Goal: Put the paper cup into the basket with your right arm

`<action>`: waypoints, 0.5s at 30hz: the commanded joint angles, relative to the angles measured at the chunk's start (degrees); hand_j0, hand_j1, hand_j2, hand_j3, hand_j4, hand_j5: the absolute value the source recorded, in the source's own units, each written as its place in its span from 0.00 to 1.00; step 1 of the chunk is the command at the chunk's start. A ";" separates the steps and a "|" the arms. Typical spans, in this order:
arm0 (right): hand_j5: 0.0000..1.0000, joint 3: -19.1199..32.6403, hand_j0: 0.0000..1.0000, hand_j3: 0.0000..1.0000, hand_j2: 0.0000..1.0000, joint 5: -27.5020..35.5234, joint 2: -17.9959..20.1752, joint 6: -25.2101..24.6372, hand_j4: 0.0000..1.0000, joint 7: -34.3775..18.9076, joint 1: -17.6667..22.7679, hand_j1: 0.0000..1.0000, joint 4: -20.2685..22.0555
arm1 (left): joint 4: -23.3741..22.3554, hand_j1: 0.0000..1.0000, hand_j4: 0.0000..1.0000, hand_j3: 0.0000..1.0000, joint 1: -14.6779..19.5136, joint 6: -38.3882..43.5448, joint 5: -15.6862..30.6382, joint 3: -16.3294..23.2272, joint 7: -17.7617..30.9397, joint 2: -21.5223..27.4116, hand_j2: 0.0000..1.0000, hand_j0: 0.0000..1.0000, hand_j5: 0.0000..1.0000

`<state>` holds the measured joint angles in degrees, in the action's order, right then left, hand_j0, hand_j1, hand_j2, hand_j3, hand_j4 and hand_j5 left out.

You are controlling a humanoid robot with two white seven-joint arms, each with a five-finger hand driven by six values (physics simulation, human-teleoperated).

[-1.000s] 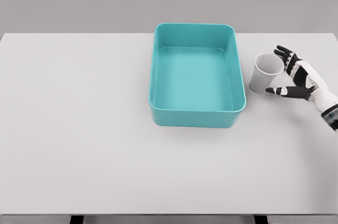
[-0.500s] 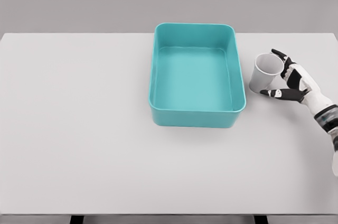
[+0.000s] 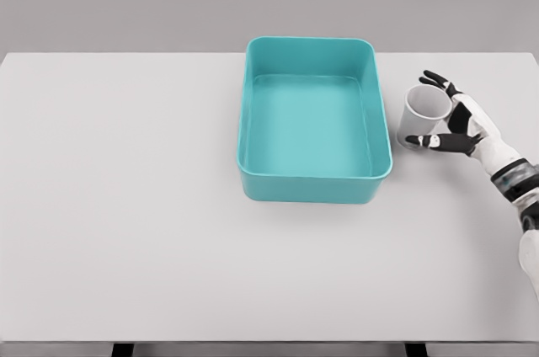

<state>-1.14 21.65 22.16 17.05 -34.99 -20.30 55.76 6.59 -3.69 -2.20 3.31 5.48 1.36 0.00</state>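
Note:
A white paper cup [image 3: 413,122] stands on the table just right of the teal basket [image 3: 307,187], leaning slightly. My right hand [image 3: 420,109] reaches in from the right edge and cups around it. The thumb [image 3: 431,141] lies along the cup's near side at the base. The other fingers [image 3: 438,82] are spread behind the rim. The hand is open, not clamped on the cup. The basket is empty. My left arm is out of view.
The white table [image 3: 126,205] spreads wide to the left of and in front of the basket. The table's right edge runs close behind my right forearm [image 3: 514,176]. Grey wall behind.
My right hand has slid left and wrapped further around the cup. The thumb now reaches the cup's base, and the forearm shows more at the right edge. The cup has barely shifted.

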 commanded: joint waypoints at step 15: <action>0.66 -0.09 0.66 0.66 0.66 -0.29 -0.18 -0.09 0.66 -0.01 0.26 0.66 0.58 | 0.00 1.00 1.00 1.00 0.00 0.00 0.03 -0.03 -0.05 0.00 1.00 1.00 1.00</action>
<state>-0.97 22.16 21.93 16.74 -34.87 -20.04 56.22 6.59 -3.60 -2.20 3.32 5.47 1.36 0.00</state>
